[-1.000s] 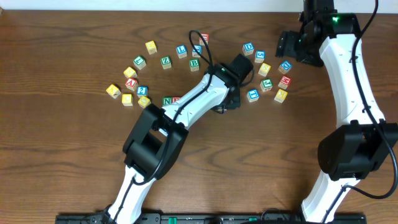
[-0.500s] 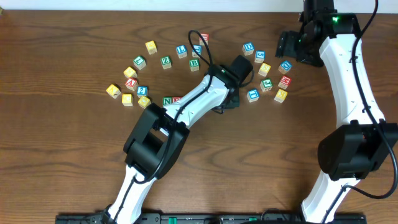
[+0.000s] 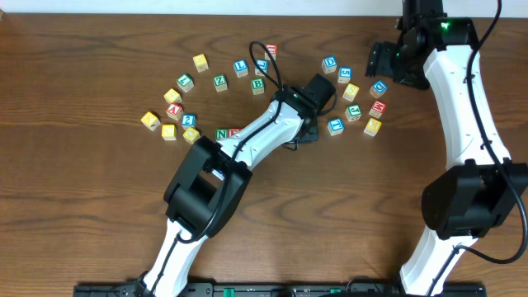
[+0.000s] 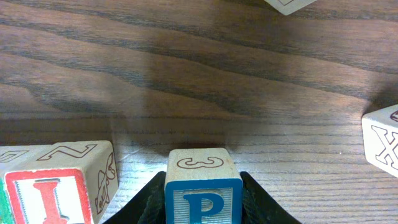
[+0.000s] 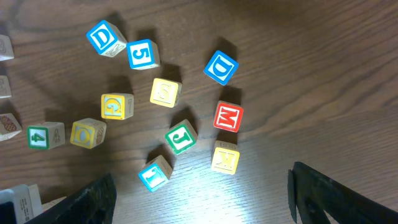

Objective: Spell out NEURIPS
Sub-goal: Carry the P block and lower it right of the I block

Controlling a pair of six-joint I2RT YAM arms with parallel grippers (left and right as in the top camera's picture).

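Note:
My left gripper (image 4: 203, 178) is shut on the blue P cube (image 4: 203, 198), which rests on the table. Just left of it stands the red I cube (image 4: 50, 200), a small gap apart. Overhead, the green N cube (image 3: 221, 134) and a red cube (image 3: 233, 132) start a row that runs under the left arm; the left gripper (image 3: 308, 132) is at that row's right end. My right gripper (image 5: 205, 199) hangs open and empty above a cluster of cubes. One yellow-topped cube (image 5: 165, 93) there has a letter I cannot read.
Under the right gripper lie a blue D (image 5: 101, 37), blue 5 (image 5: 143, 53), yellow G (image 5: 117, 106), red M (image 5: 228, 116), green J (image 5: 181, 137) and others. More cubes form an arc at the left (image 3: 173, 111). An X cube (image 4: 382, 140) sits right of the P.

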